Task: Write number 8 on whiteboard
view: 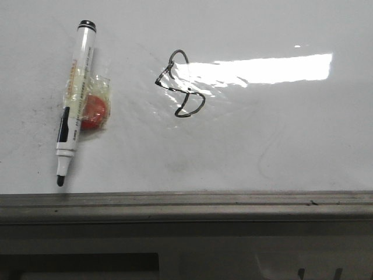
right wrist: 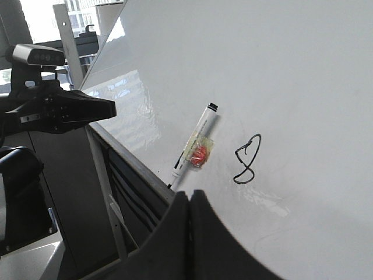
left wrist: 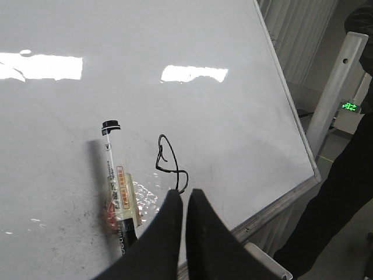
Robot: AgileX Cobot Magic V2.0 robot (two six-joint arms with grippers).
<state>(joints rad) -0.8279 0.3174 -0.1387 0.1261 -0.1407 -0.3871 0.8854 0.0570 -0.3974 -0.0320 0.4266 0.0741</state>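
Observation:
The number 8 (view: 176,88) is a thin black lopsided two-loop figure near the middle of the whiteboard (view: 274,146), by the glare patch. It also shows in the left wrist view (left wrist: 169,168) and the right wrist view (right wrist: 247,160). A white marker (view: 76,87) with black ends lies uncapped on the board to the left of the 8, tip toward the near rail. My left gripper (left wrist: 184,193) hovers over the near edge, its jaws almost together with a thin slit, holding nothing. My right gripper (right wrist: 190,194) is shut and empty, beyond the board's edge. Neither gripper shows in the front view.
A red round piece (view: 93,112) in clear tape is stuck to the marker's side. A grey metal rail (view: 186,201) runs along the board's near edge. The left arm and its camera (right wrist: 52,108) show beside the board. A white post (left wrist: 338,87) stands past the board's far corner.

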